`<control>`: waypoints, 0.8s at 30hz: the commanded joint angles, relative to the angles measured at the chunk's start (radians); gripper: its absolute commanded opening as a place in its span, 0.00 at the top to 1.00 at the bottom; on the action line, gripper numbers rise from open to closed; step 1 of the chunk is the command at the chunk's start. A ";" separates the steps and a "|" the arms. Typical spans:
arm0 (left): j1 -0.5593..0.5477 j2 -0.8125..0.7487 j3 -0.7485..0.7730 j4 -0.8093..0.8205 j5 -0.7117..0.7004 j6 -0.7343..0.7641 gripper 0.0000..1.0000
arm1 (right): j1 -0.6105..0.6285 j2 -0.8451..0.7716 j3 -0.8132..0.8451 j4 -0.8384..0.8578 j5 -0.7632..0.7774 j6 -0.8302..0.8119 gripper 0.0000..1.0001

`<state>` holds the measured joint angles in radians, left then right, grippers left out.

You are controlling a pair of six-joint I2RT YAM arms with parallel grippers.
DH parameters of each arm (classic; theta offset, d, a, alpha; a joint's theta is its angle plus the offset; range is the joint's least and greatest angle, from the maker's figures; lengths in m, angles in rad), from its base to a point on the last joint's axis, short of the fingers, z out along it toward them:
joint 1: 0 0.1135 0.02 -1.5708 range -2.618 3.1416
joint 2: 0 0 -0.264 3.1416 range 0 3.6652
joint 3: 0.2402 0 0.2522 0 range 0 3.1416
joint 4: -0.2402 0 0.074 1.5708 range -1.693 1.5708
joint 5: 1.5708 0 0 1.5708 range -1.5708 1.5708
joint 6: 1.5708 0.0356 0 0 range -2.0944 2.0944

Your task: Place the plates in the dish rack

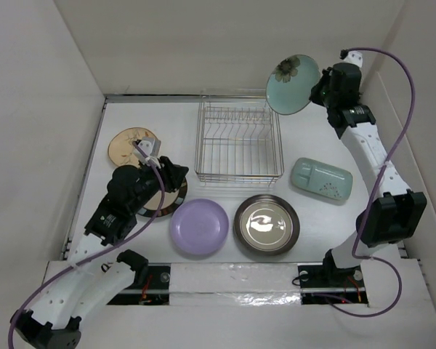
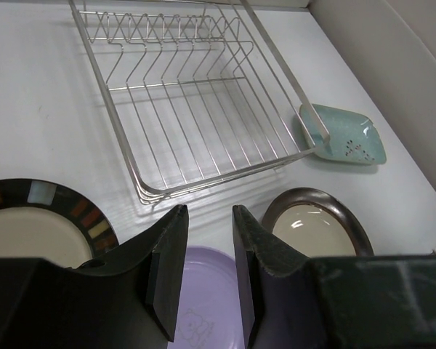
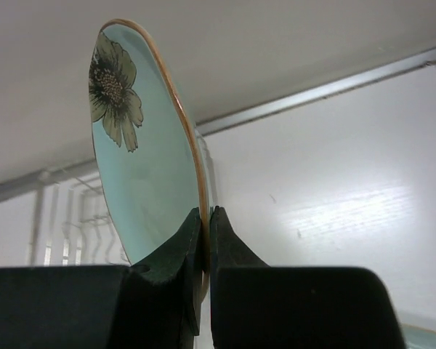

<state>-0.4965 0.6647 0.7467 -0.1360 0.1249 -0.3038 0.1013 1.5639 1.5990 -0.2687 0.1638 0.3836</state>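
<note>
The silver wire dish rack [image 1: 238, 142] stands empty at the table's middle back. My right gripper [image 1: 317, 93] is shut on the rim of the pale green round plate [image 1: 292, 83] with a flower print and holds it on edge, up in the air behind the rack's right corner. In the right wrist view the gripper [image 3: 205, 214] pinches the plate [image 3: 142, 160]. My left gripper [image 1: 176, 174] is open and empty over the cream plate with a dark brown rim [image 1: 176, 198]. The left wrist view shows the gripper [image 2: 209, 218] above the lavender plate [image 2: 203, 313], with the rack [image 2: 196, 94] beyond.
The tan floral plate [image 1: 129, 145] lies at the far left. The lavender plate [image 1: 198, 227] and the dark metallic-rimmed plate [image 1: 267, 223] lie in front of the rack. The pale green divided tray [image 1: 320, 179] lies right of the rack. White walls enclose the table.
</note>
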 commanded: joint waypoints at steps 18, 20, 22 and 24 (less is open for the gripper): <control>-0.004 0.213 0.051 -0.043 -0.208 -0.008 1.00 | 0.265 0.350 0.552 -0.299 0.551 -0.201 1.00; -0.004 0.231 0.052 -0.045 -0.208 -0.009 1.00 | 0.277 0.364 0.561 -0.299 0.563 -0.209 1.00; -0.004 0.245 0.056 -0.047 -0.203 -0.008 1.00 | 0.287 0.381 0.565 -0.299 0.592 -0.221 1.00; -0.004 0.250 0.057 -0.047 -0.202 -0.008 1.00 | 0.287 0.393 0.582 -0.299 0.608 -0.233 1.00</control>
<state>-0.4965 0.9142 0.7502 -0.1932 -0.0650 -0.3119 0.3828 1.9869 2.0830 -0.6636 0.6678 0.1753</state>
